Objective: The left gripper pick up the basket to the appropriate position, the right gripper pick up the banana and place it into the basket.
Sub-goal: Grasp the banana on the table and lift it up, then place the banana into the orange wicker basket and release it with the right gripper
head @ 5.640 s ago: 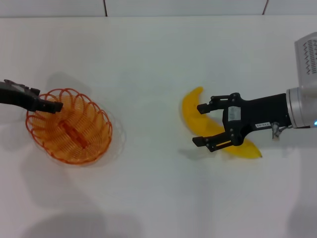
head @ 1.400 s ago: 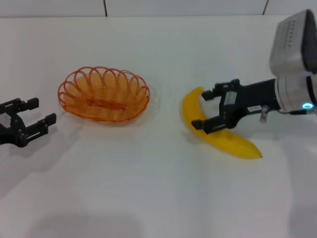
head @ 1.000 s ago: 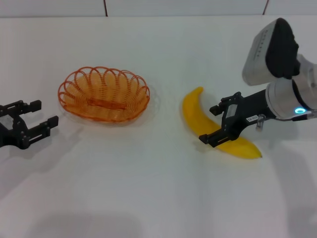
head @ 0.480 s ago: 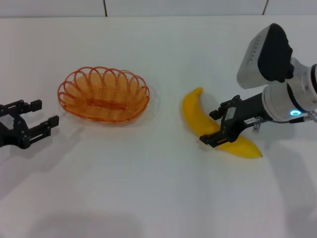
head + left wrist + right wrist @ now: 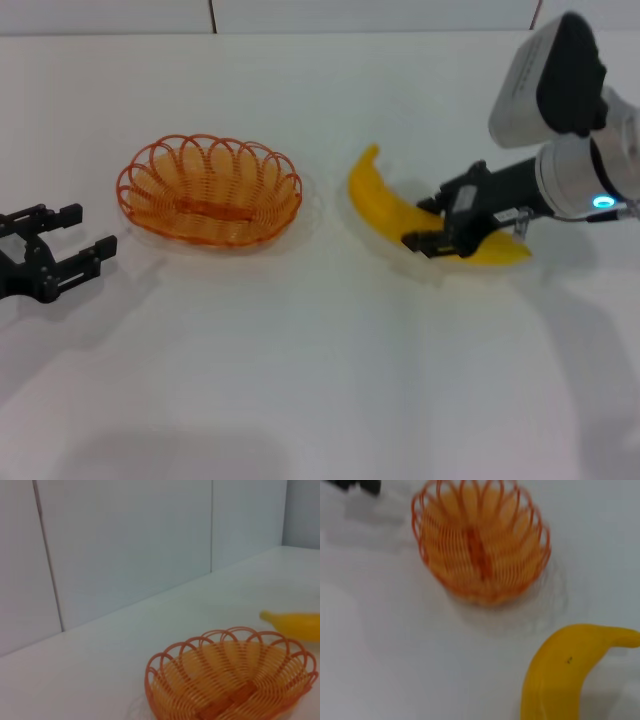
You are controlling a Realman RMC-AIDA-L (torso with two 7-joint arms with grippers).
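Two grippers showed in the head view: the right gripper clenched on the banana, its long axis crosswise to the jaws, the orange wire basket to its left; the left gripper stood released beside the basket. Both wrist views showed banana beside basket, apart.

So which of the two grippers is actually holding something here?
The right gripper, on the silver-white wrist, is shut on the banana. The left gripper sits open beside the basket.
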